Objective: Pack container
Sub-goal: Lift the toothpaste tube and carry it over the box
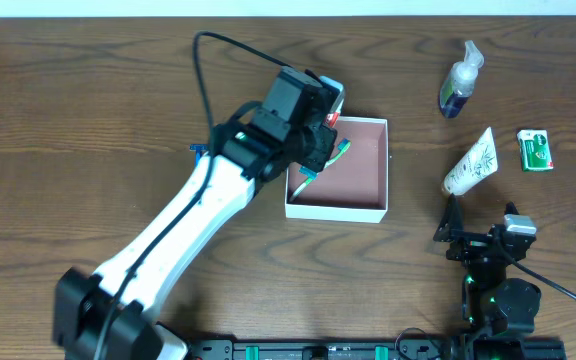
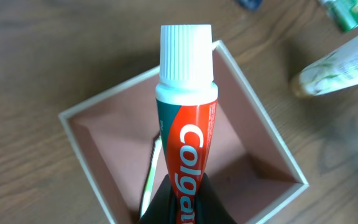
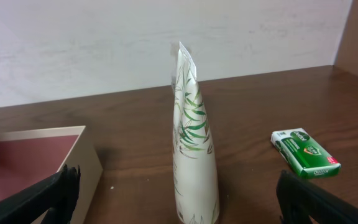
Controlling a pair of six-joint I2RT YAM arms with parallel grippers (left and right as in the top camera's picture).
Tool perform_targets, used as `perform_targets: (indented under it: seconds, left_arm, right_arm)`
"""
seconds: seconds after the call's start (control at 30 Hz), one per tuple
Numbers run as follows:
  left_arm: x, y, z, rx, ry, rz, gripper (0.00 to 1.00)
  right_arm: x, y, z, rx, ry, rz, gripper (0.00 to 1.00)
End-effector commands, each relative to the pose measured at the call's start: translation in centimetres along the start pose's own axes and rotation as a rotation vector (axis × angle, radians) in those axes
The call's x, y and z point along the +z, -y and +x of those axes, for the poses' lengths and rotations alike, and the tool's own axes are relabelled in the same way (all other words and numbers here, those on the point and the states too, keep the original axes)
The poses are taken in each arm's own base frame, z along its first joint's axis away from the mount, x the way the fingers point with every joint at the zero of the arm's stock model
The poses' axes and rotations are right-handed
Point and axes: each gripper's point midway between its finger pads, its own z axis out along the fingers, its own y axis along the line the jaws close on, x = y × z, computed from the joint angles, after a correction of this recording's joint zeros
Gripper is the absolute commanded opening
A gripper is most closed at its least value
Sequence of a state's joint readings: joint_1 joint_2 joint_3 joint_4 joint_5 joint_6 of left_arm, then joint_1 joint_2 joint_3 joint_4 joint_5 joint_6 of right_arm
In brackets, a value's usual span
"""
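Observation:
The container (image 1: pixel 368 211) is a square white-walled box with a pink-brown inside at mid table; it also shows in the left wrist view (image 2: pixel 92 155) and the right wrist view (image 3: pixel 82 155). My left gripper (image 2: pixel 185 205) is shut on a red Colgate toothpaste tube (image 2: pixel 188 124) and holds it over the container (image 1: pixel 313 130). A green-and-white toothbrush (image 2: pixel 151 177) lies inside the box. My right gripper (image 3: pixel 179 205) is open, with a white leaf-print tube (image 3: pixel 191 137) lying on the table ahead of it.
A clear pump bottle with dark liquid (image 1: pixel 460 82) lies at the back right. A small green box (image 1: pixel 535 150) lies right of the white leaf-print tube (image 1: pixel 471 163); it shows in the right wrist view too (image 3: pixel 305 152). A small blue item (image 1: pixel 198 150) peeks from under the left arm.

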State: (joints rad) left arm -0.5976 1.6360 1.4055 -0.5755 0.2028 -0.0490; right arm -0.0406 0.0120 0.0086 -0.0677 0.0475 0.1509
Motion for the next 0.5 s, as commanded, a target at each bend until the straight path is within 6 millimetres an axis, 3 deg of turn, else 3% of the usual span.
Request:
perform_targets:
  seconds: [0.0,0.23,0.47]
  left_arm:
    - [2.4,-0.8,0.8,-0.006,-0.046,-0.027,0.06]
    - [6.6,-1.8,3.6,-0.029,-0.161,-0.04,0.06]
    - [8.4,-2.5,4.4,-0.031,-0.185,-0.062,0.07]
  right_arm:
    - [0.0,-0.3,0.2,-0.011,-0.003,-0.013,0.99]
    - [0.0,-0.3,0.2,-0.011,-0.003,-0.013,0.99]
    - [0.0,-0.3,0.2,-0.011,-0.003,-0.013,0.99]
